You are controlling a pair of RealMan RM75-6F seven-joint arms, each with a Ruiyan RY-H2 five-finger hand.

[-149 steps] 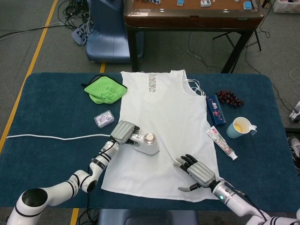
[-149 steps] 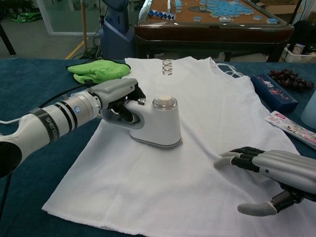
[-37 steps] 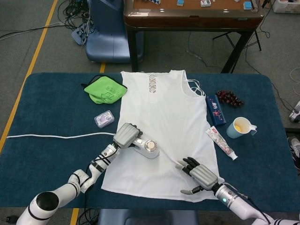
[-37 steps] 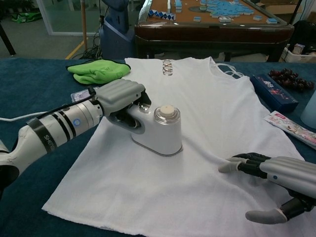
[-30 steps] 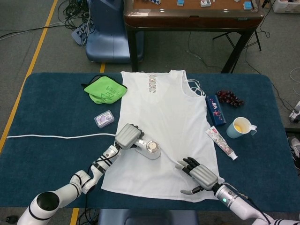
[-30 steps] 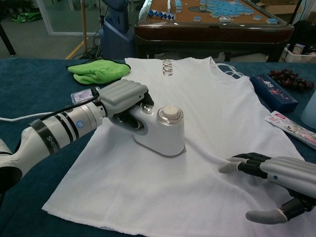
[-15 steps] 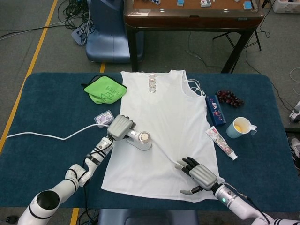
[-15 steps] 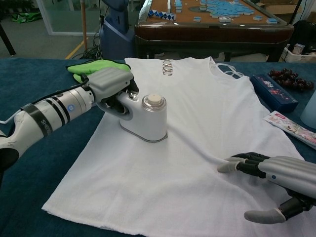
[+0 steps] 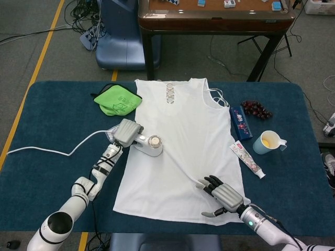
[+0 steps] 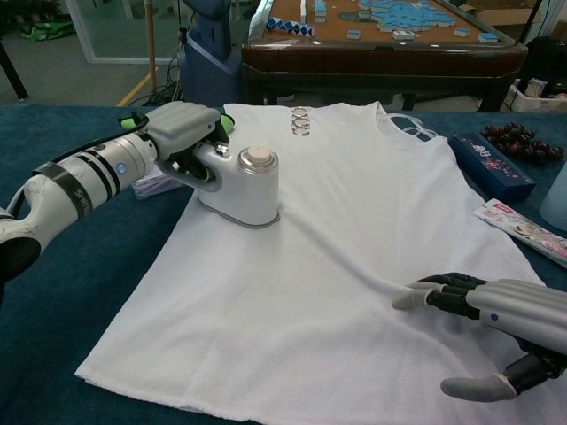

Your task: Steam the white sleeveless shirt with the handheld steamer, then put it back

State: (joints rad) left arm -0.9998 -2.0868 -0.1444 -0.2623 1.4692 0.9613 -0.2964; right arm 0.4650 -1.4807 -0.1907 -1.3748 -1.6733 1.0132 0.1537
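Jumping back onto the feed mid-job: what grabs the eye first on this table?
The white sleeveless shirt spread flat across the middle of the blue table. The left hand grips the white handheld steamer, standing on the shirt's left edge. The right hand rests fingers spread on the shirt's lower right corner.

Blue-covered table (image 9: 57, 112), white sleeveless shirt (image 9: 183, 130) spread flat, green cloth (image 9: 118, 100), grapes (image 9: 255, 109), mug (image 9: 268, 141), toothpaste tube (image 9: 246, 159)

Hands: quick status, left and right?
Left hand: grips the handheld steamer on the white shirt.
Right hand: open, holding nothing, fingertips at the shirt.
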